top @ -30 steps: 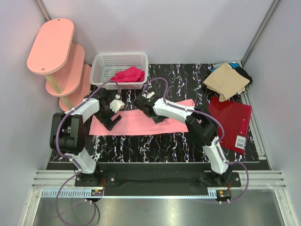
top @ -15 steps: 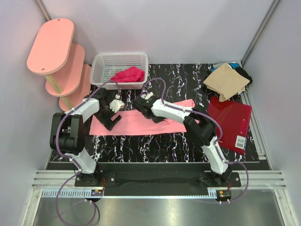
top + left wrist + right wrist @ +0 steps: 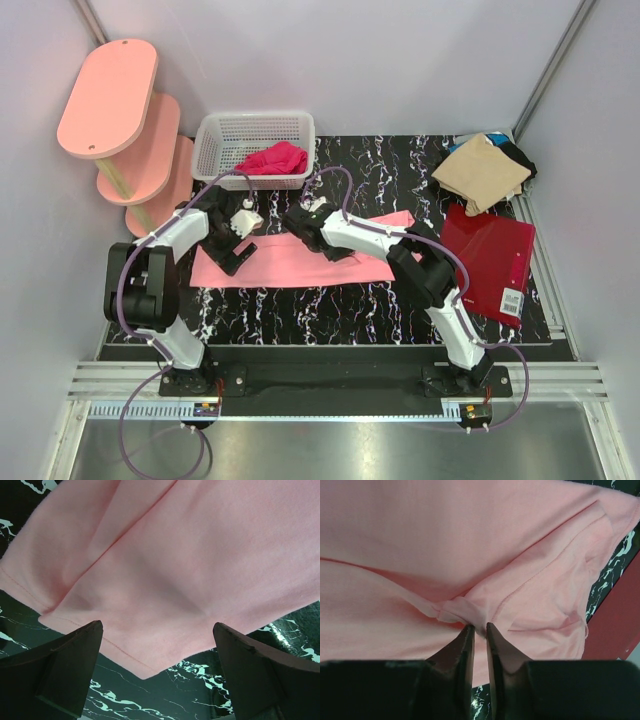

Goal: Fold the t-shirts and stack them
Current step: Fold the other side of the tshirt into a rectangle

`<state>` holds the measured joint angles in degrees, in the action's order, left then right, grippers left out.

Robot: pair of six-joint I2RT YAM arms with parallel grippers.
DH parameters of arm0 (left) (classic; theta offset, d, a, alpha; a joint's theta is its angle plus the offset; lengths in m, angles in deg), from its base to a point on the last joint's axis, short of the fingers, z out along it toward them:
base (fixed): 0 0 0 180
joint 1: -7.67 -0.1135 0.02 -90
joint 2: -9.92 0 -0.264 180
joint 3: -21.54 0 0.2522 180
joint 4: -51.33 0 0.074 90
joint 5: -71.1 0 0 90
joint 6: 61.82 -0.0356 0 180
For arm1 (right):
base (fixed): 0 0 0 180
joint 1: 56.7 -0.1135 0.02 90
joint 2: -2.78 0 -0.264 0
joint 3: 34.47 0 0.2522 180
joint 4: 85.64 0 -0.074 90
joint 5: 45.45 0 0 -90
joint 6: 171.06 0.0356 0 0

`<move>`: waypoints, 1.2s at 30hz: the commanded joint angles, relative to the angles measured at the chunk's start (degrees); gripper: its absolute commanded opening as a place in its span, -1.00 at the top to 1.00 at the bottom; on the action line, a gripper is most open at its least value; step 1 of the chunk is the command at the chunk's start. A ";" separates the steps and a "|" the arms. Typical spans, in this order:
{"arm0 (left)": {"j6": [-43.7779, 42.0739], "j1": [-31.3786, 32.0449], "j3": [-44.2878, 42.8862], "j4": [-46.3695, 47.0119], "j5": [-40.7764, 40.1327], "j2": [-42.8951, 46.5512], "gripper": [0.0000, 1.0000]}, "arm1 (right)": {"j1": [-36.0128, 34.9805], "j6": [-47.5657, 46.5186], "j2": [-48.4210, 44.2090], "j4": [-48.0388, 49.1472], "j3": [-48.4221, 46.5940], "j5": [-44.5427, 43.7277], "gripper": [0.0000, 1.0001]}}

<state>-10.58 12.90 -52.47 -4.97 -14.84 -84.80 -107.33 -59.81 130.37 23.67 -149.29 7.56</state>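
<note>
My right gripper point(image 3: 477, 626) pinched a raised fold of the salmon-pink t-shirt point(image 3: 290, 262), which lay flat across the black marbled table point(image 3: 300, 310) at the centre of the overhead view. My left gripper point(image 3: 157, 627) hovered over its left end, fingers spread wide.
</note>
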 commanded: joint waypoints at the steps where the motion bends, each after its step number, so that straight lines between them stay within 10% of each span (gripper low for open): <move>1: -0.70 -0.31 -0.22 0.44 -0.54 2.43 -0.98 | 0.53 1.16 1.26 1.82 -0.19 -0.89 0.76; 4: -0.70 -0.31 -0.31 0.36 -0.63 2.61 -0.98 | 0.97 1.16 1.87 2.08 -1.07 -1.15 1.00; 25: -1.23 -0.40 -0.57 0.18 -1.15 2.52 -0.97 | 5.54 -0.25 1.96 1.91 -10.48 0.51 0.99; 36: -1.58 -0.40 -1.98 -0.87 -1.42 2.34 -0.98 | 6.51 3.79 -6.47 1.91 -0.72 10.62 -0.50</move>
<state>-11.02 12.79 -52.52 -5.65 -15.48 -84.62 -101.41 -59.19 131.63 25.20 -150.88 13.55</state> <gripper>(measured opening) 0.987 0.686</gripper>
